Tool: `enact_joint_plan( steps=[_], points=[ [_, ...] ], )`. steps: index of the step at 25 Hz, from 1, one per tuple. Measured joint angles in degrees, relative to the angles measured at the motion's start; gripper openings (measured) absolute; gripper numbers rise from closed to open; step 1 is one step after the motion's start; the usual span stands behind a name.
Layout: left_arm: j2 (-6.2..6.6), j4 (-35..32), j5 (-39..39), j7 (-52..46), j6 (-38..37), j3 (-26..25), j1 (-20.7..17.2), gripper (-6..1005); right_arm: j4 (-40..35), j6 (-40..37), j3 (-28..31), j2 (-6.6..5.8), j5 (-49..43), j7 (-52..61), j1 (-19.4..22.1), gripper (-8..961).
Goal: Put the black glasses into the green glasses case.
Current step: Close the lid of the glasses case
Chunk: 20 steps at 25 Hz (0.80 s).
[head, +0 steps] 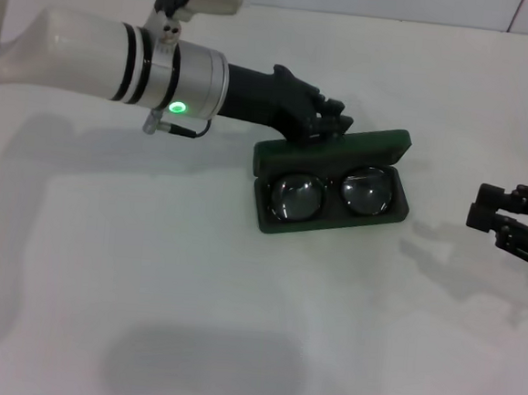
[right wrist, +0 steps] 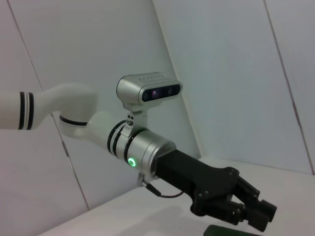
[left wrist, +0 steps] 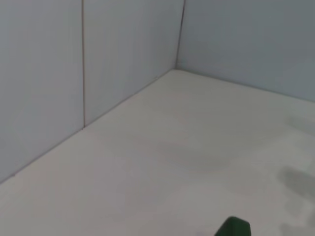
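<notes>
From my remote station, the green glasses case (head: 334,180) lies open on the plain white table (head: 192,302), the black glasses (head: 333,192) resting inside its lower half, lenses up. My left gripper (head: 329,122) sits at the raised lid's far edge; I cannot tell whether its fingers grip the lid. My right gripper (head: 487,215) hovers well apart near the table's right side, fingers close together and empty. Pale panelled walls (left wrist: 123,54) enclose the table.
</notes>
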<state>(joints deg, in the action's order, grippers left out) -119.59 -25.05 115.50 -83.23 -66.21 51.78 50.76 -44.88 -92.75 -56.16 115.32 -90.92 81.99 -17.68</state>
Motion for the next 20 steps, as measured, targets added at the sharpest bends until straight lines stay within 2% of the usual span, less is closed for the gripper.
enact_joint_plan(
  steps=[10,20],
  points=[
    [-0.07,1.3,-0.1,-0.6,0.3,0.9,-0.5,221,1.9,1.4,0.1,-0.19,-1.0,-0.1,-0.8,297],
    [-0.13,1.9,-0.1,-3.5,-0.2,6.4,-0.5,206,2.0,1.7,0.3,-0.29,-1.0,-0.2,-0.7,338]
  ],
)
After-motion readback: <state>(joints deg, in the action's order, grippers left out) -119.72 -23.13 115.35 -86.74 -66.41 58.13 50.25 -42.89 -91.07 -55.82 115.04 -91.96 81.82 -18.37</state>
